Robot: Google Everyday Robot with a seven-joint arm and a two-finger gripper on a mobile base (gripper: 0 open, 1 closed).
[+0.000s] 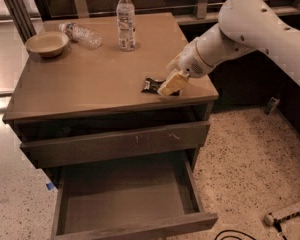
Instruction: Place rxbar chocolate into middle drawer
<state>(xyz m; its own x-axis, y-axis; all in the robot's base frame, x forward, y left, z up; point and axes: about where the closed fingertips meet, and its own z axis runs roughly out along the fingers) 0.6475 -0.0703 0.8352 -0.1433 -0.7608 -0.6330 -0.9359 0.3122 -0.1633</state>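
On the right front of the brown wooden cabinet top [90, 84], the tan gripper [172, 83] sits against the flat black-wrapped rxbar chocolate [151, 85], overlapping its right end; it is apart, not clamped. Below, the wide grey-brown wooden middle drawer [125, 194] stands pulled out.

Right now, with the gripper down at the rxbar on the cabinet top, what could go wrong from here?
1. The rxbar chocolate lies flat near the front right edge of the cabinet top, with the gripper over its right end. A nudge might slide it off onto the floor.
2. The scratched upper drawer juts out above the open middle drawer. A release too close to the cabinet could land the bar on that front.
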